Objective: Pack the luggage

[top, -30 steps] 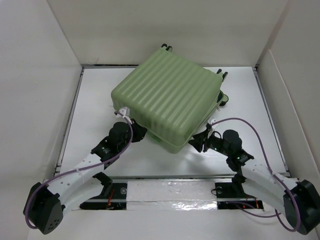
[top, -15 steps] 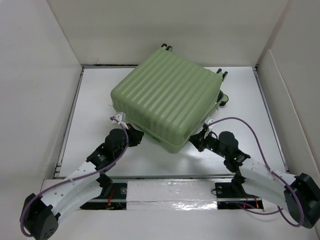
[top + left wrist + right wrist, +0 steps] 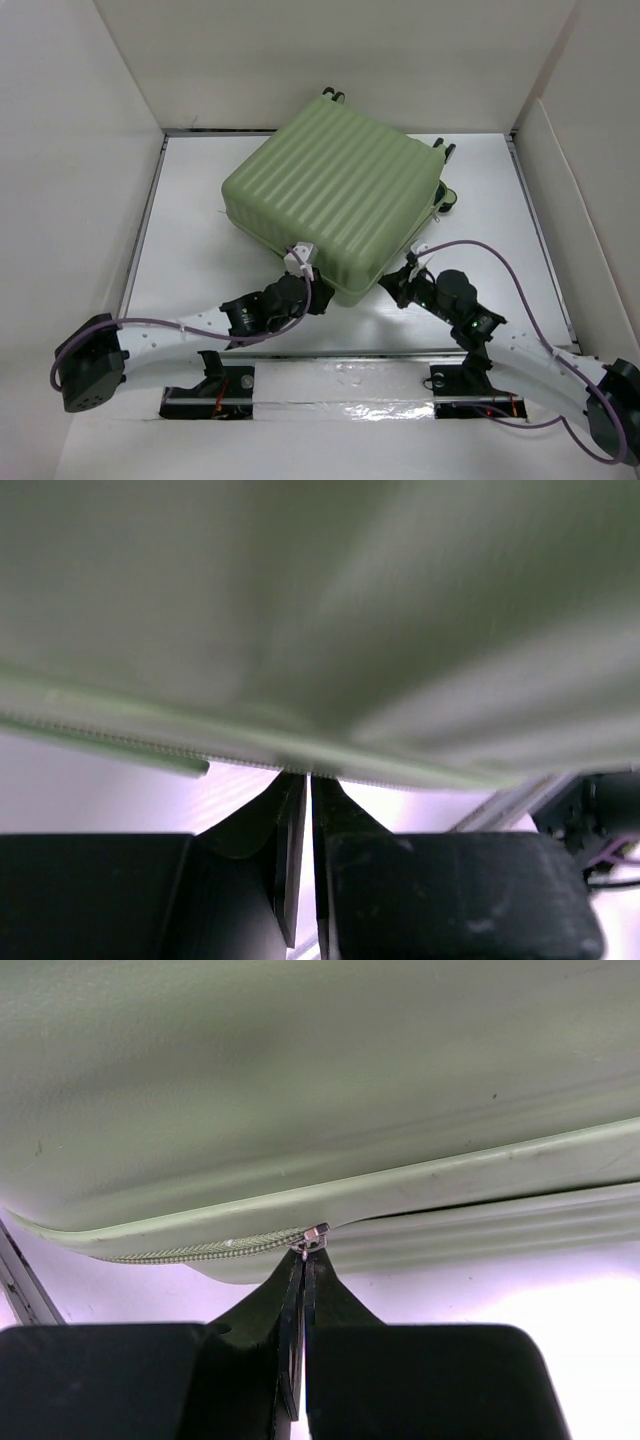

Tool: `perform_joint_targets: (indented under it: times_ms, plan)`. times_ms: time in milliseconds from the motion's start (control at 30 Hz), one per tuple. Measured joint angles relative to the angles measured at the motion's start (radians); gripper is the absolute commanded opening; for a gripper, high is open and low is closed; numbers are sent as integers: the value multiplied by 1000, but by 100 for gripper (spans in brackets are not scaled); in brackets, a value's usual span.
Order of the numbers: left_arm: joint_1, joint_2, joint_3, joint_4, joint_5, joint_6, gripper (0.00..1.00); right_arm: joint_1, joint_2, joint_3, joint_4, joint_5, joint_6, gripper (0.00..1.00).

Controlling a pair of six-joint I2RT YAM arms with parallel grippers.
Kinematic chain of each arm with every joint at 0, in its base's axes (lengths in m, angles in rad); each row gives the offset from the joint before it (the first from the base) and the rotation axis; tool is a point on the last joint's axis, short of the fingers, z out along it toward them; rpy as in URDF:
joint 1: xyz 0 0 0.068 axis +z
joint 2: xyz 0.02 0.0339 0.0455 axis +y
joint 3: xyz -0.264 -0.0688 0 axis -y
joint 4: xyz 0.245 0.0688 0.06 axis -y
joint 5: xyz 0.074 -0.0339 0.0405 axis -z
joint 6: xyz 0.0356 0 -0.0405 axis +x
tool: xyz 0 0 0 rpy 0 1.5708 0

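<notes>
White counter [image 3: 190,200] is carrying the luggage [image 3: 335,205], closed, mid-counter toward the far edge; right fingers [image 3: 265,1315] are pinching the zipper pull [image 3: 315,1235]; left fingers [image 3: 250,820] are sitting nearly shut at the seam, hold unclear. Zipping should be tracking the zipper [image 3: 200,1252] line, not yanking outward

1 green suitcase [image 3: 335,195], 2 robot arms [image 3: 180,335] [image 3: 525,345]

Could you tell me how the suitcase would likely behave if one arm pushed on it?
The suitcase looks rigid: its ribbed shell should hold shape. Lying flat, it probably slides rather than tips. Its wheels point sideways, so rolling seems unlikely.
</notes>
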Motion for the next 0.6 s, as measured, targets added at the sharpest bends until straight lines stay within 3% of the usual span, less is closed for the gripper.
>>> perform_joint_targets:
  times_ms: [333,600]
  plan:
    - [11,127,63,54,-24,61,4,209,-6,90,-198,146,4,0]
    - [27,215,129,66,0,74,4,398,32,167,-318,404,77,0]
